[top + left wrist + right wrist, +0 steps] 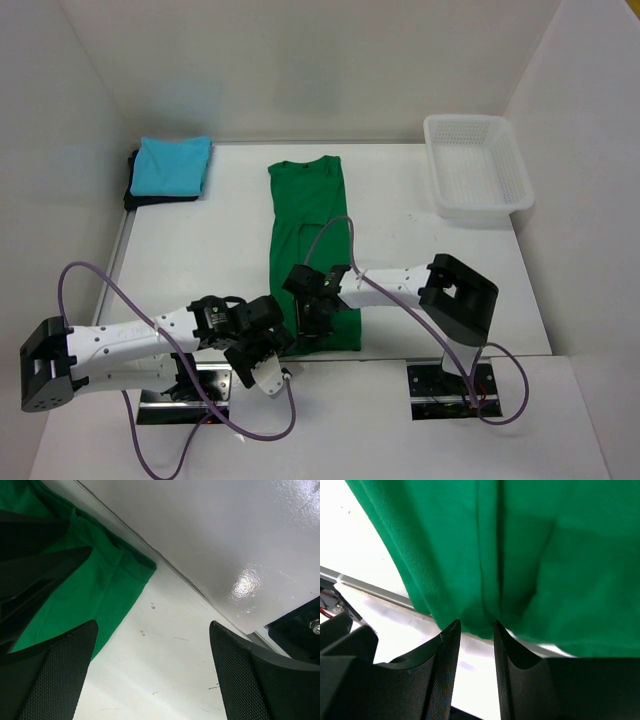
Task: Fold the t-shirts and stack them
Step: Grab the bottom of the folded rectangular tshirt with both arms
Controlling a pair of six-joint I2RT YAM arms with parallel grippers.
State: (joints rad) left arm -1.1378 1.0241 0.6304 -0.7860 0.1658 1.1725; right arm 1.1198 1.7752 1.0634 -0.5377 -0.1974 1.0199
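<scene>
Step in hand: folding the third shirt. The bright green cotton t-shirt (305, 230) lies lengthwise on the white desk (200, 260), collar far, hem near, apparently with both sides already turned in to make a narrow strip. Both sets of fingers are at the near hem.

Left fingers (60, 675): spread wide, nothing between them but bare desk. The hem corner lies off to their right, not touching.

Right fingers (445, 665): narrow gap, tips right at the hem edge, beside a lengthwise crease. Desk shows through the gap below the tips. Cannot tell whether any cloth is pinched.

Next move, as I judge it: both sets of fingers need a hold on the hem, one near each corner, to carry it toward the collar for the crosswise fold. The left fingers must shift toward the cloth before closing.

Done pile: folded turquoise blue t-shirt (172, 165) lying on the folded black t-shirt (133, 195), far beyond the left fingers. White plastic mesh basket (470, 122) sits far beyond the right fingers.

Hard to make out:
- Hem in the top view is partly covered by both wrists.
- Sleeves are not visible.
- Black shirt shows only as a rim under the turquoise one.
</scene>
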